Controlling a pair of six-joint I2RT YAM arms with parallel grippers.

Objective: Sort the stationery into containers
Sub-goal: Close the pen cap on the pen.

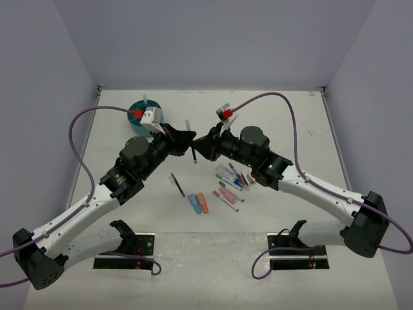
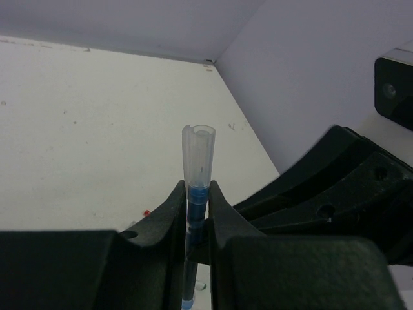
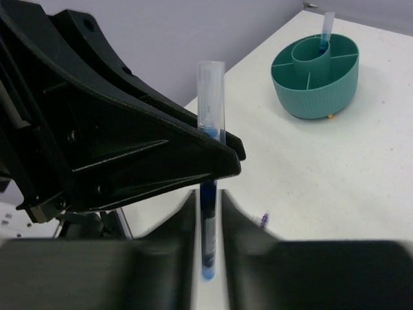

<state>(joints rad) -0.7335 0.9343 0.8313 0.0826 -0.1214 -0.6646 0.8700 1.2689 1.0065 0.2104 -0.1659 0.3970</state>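
Left pincer (image 2: 195, 194) and right pincer (image 3: 208, 201) crowd one pen (image 1: 193, 155), blocking each other.

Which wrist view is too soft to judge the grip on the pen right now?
Right wrist: its own jaws and the lower pen are blurred, while the teal tub is sharp. Left wrist: jaws dark but crisp around the pen. Top view: even light, soft shadows, no glare.
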